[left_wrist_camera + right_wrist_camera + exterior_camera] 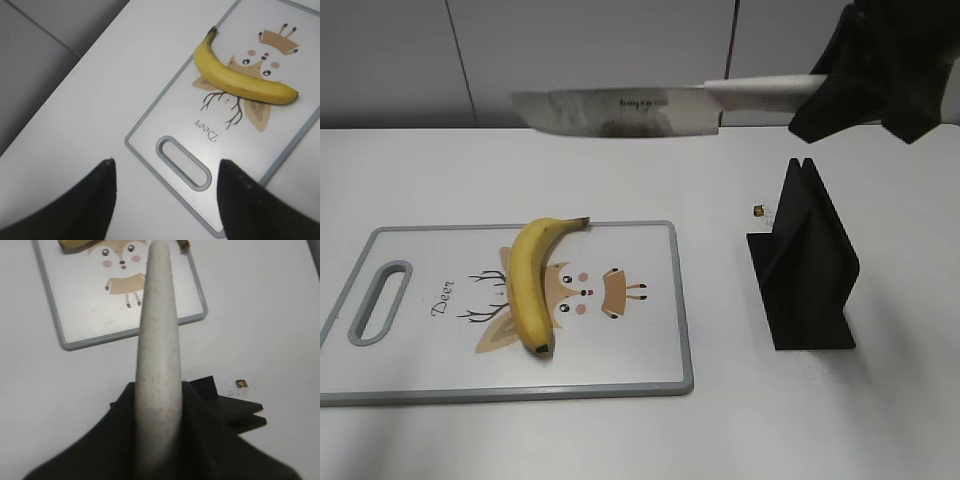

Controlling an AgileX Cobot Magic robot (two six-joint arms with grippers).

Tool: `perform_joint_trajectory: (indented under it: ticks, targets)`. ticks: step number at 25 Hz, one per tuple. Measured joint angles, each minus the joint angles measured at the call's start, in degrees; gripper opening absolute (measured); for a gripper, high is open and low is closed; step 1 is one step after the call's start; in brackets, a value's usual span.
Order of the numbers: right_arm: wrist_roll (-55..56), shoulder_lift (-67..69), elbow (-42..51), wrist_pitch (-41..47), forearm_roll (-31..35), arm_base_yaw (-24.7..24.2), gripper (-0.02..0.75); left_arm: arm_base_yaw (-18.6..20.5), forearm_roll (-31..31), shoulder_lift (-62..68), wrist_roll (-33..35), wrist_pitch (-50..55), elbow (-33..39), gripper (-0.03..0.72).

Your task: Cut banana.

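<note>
Meanwhile right jaws clamp the knife (620, 111) (left jaws gape) above the banana (531, 281) on its board (640, 340).

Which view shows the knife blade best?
The exterior view: the knife appears side-on, whole blade and handle, held in the right gripper. The right wrist view shows only its handle from behind. The left wrist view shows none of it.

Yellow banana (528, 285), dark at stem and tip. White cutting board (650, 340), grey rim, tan-and-brown cartoon deer print (582, 290) with pink cheeks, black "Deer" lettering at 9 o'clock. Speckled off-white knife handle (159, 360), silvery blade (615, 112). Matte black knife stand (805, 262). White table (880, 420).
</note>
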Motion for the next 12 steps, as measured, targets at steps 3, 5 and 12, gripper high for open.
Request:
perform_joint_trajectory:
  ticks: [3,5,12]
  targets:
    - [-7.3,3.4,-0.1,2.0,1.8,0.0,0.161,-4.5,0.3,7.1,4.7,1.2,-4.4,0.610]
    - [-11.4,5.3,-0.1,2.8,3.2,0.0,0.161,-7.6,0.9,11.8,7.4,2.0,-6.9,0.603]
    - [-21.4,10.8,-0.4,4.3,11.8,0.0,0.161,-11.9,0.6,23.7,11.7,3.1,-12.1,0.590]
